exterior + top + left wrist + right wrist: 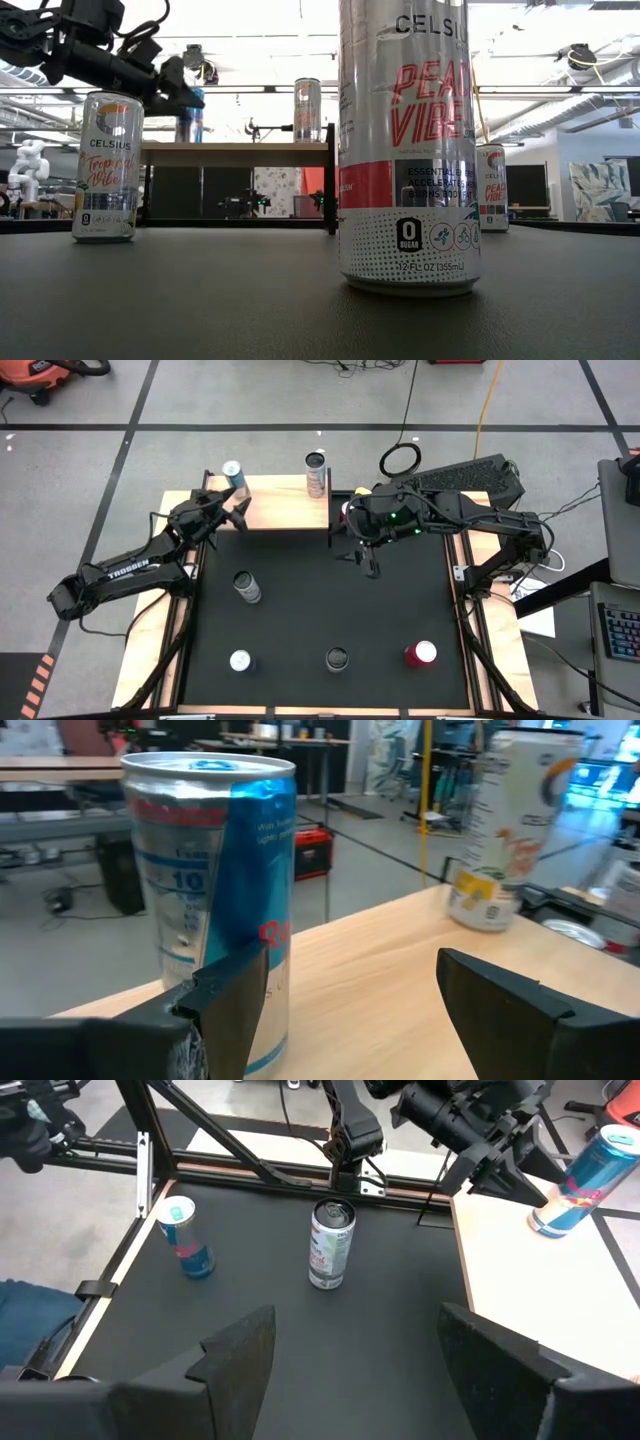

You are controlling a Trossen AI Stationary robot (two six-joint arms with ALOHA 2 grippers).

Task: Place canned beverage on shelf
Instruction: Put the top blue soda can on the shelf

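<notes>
On the light-wood shelf (268,502) at the far side of the desk (320,610) stand two cans already: a blue-and-silver energy-drink can (234,477) and a pale Celsius can (316,473) further along the board. The left end effector (236,510) hangs just beside the blue can with its fingers spread wide and nothing between them; in its wrist view one finger sits right against the can's side. The right end effector (366,560) hovers over the black mat near the shelf's end, jaws also wide and empty. More cans wait on the mat, among them a Celsius can (246,587) near the middle and a red-topped can (420,654) nearer the front. These slim aluminium cans look stiff if full, but smooth, slippery and easy to tip; a grip across the mid-body, fingers level, seems safest.
</notes>
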